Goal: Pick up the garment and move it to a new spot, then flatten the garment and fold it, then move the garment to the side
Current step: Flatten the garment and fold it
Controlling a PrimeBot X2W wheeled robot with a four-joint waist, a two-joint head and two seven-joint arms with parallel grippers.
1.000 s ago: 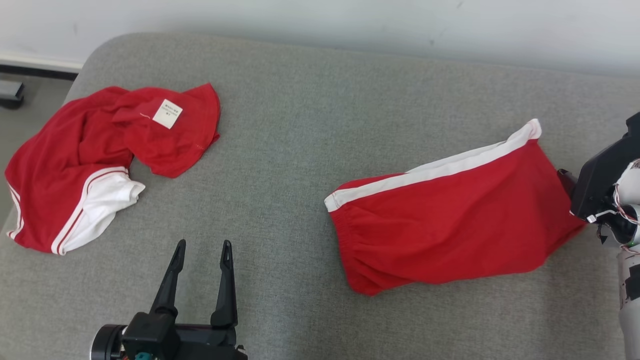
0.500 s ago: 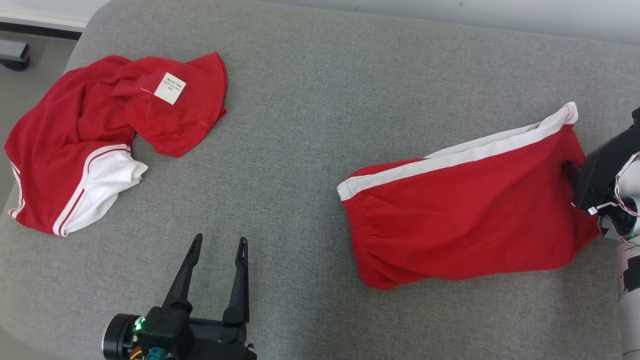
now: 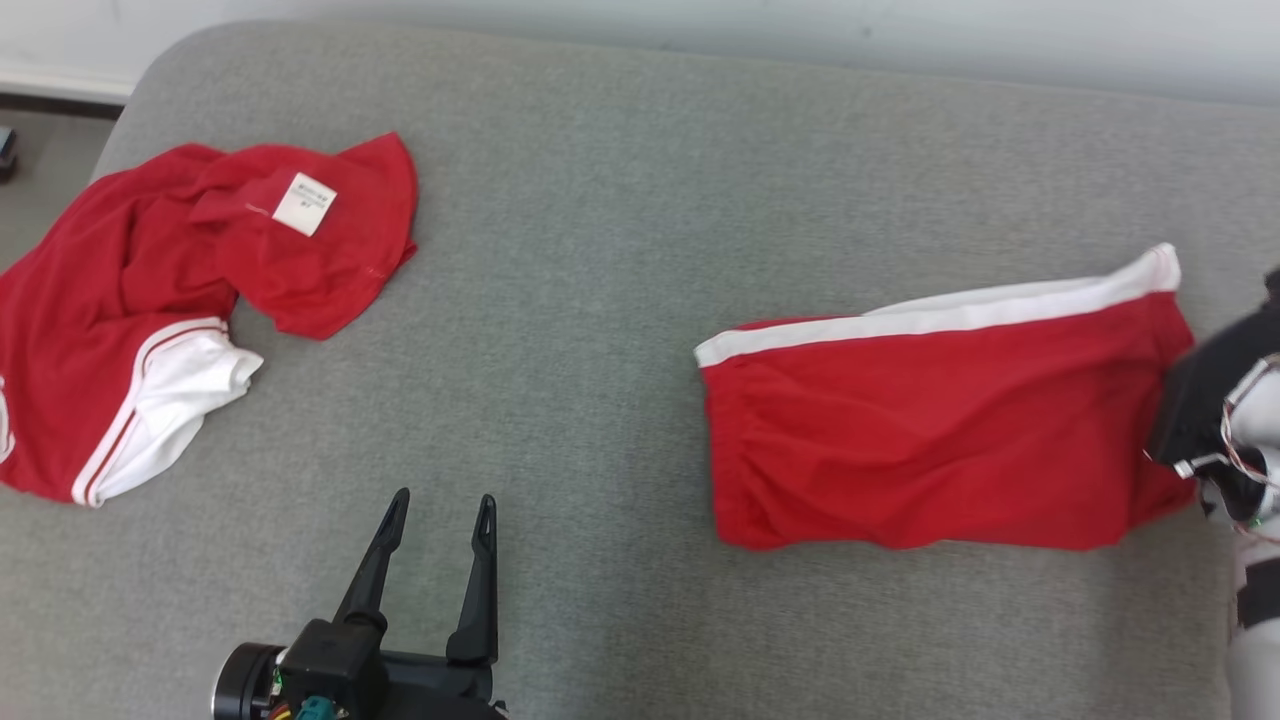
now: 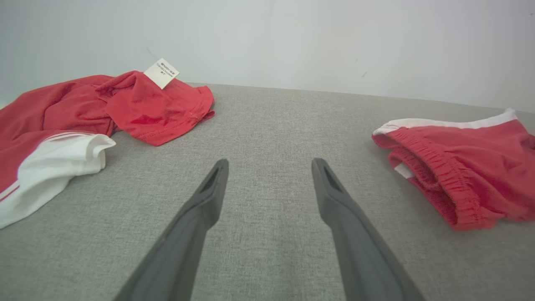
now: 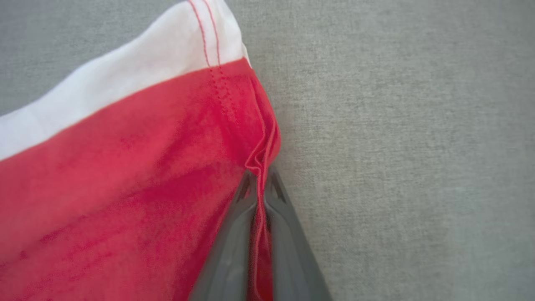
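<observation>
The garment (image 3: 930,440) is a pair of red shorts with a white side stripe, lying folded flat on the right of the grey cushion (image 3: 600,250). In the right wrist view my right gripper (image 5: 260,177) is shut on the bunched red hem of the garment (image 5: 125,175), just below its white band. In the head view that arm's dark wrist housing (image 3: 1205,400) sits at the shorts' right end. My left gripper (image 3: 443,500) stands open near the front edge, nothing between its fingers. From the left wrist view, the left gripper (image 4: 270,163) points across bare cushion, with the elastic waistband of the garment (image 4: 468,167) to its right.
A second red and white garment (image 3: 130,290) lies crumpled at the cushion's far left, white label (image 3: 304,203) facing up; it also shows as a heap (image 4: 62,113) left of my left fingers. A pale wall runs behind the cushion. Floor shows past the upper left corner.
My right gripper has shut on the shorts' right hem. The shorts have swung from slanted to nearly level and lie flatter. The head camera has shifted. The left gripper stays open.
</observation>
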